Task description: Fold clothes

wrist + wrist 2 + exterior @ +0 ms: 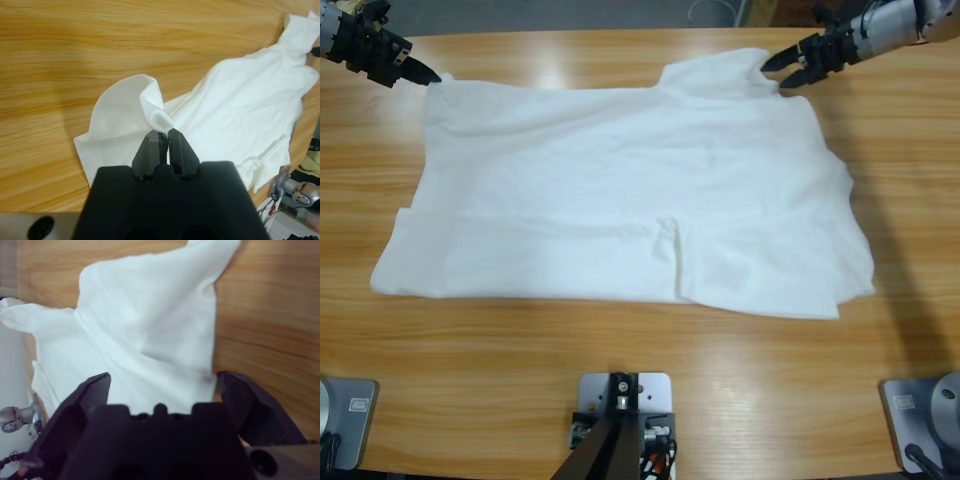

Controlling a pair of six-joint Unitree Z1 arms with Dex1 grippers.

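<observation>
White T-shirt (620,190) spread across table (620,380), unfolded. Left gripper (425,73) pinching far-left corner; right gripper (782,72) gaping at far-right edge, ungrasped. Folding barely begun.

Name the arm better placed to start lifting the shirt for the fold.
Left, probably. The left hand is already shut on a pinch of the T-shirt at its far corner. The right hand is open, straddling fabric at the other far corner without gripping it.

both silver-grey arms running off high view's top corners; white thin-fabric t-shirt (150,325) filling right wrist view, blurring, its edges getting cut off at frame top.
</observation>
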